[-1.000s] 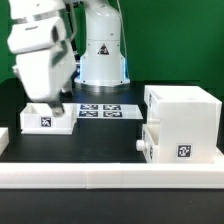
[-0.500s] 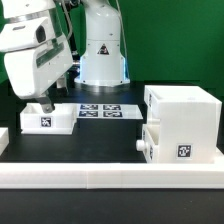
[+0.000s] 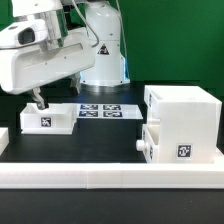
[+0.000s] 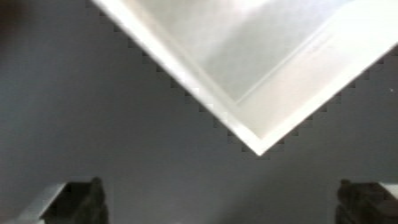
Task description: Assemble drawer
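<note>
The tall white housing (image 3: 183, 113) stands at the exterior view's right, with a tagged knobbed tray (image 3: 176, 143) sticking out of its left side. A second small tagged tray (image 3: 47, 119) sits at the exterior view's left. My gripper (image 3: 39, 101) hangs just above that left tray, tilted, its fingers apart and empty. In the wrist view a corner of the white tray (image 4: 249, 70) points toward my gripper (image 4: 221, 205); the dark fingertips (image 4: 71, 203) stand wide apart with only black table between them.
The marker board (image 3: 100, 109) lies flat on the black table to the right of the left tray. A long low white rail (image 3: 110, 177) runs along the front edge. The robot base (image 3: 103, 55) stands at the back.
The arm has tilted, with the wrist rotating. The gripper moved level over the left tray. The parts have not moved.
</note>
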{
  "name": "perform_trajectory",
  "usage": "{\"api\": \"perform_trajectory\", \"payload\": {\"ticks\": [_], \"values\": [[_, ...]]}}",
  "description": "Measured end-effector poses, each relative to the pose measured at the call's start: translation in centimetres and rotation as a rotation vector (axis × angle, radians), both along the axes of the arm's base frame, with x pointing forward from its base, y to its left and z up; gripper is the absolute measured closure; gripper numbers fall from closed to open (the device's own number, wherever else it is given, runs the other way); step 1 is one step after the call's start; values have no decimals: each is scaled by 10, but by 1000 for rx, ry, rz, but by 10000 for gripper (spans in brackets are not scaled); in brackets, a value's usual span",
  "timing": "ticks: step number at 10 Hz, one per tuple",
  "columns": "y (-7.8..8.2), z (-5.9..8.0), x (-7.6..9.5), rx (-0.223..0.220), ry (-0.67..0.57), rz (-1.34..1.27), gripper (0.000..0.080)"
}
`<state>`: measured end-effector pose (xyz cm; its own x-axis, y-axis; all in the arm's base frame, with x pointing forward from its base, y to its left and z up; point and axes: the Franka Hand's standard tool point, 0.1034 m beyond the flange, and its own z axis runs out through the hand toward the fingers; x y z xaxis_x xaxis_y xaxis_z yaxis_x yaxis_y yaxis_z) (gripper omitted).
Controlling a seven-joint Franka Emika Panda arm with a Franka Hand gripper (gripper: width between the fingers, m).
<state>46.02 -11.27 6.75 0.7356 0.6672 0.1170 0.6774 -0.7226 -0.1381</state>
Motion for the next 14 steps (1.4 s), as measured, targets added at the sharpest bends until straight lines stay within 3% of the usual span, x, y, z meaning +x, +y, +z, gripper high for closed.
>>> {"api": "perform_trajectory", "payload": {"ticks": [5, 9, 14], "values": [[2, -4, -6, 3, 65, -348, 151], [9, 0, -10, -24, 82, -814, 151], [17, -30, -46, -49, 9, -735, 151]]}}
